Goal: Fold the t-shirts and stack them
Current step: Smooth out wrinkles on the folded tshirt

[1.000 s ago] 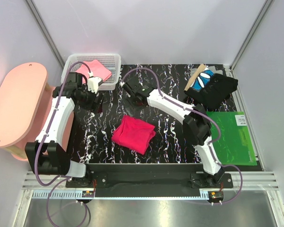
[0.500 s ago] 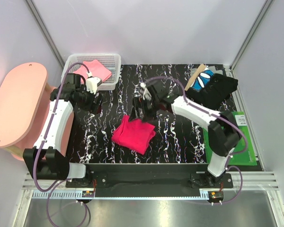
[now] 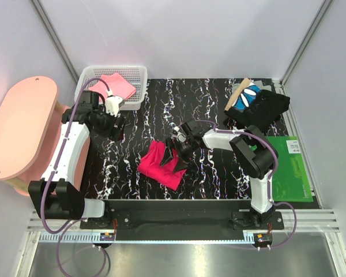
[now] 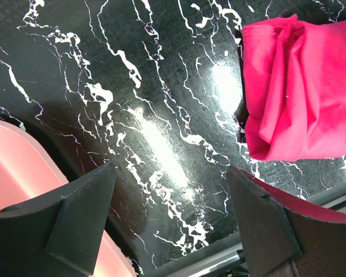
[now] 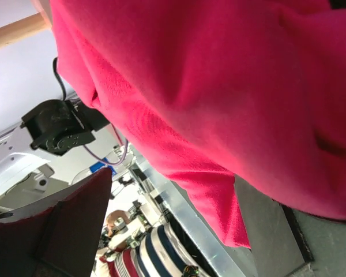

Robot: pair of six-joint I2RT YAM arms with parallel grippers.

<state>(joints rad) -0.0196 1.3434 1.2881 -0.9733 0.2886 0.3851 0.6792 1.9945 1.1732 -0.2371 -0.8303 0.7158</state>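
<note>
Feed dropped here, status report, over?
Left gripper open, hovering over table. Right gripper open, on red t-shirt. Nothing blocking.

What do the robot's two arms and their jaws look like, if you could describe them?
Both the left arm and the right arm have white shell links joined by black joints, on black bases. A purple cable loops along each. The jaws are dark, matte, wedge-shaped pads, with no markings that I can make out.

The crimson t-shirt (image 3: 157, 167) lies crumpled; the right gripper (image 3: 176, 152) sits over its far right edge; the left gripper (image 3: 115, 123) hangs well off to its far left; beyond, the basket (image 3: 139, 86) holds a pink t-shirt (image 3: 116, 85).
</note>
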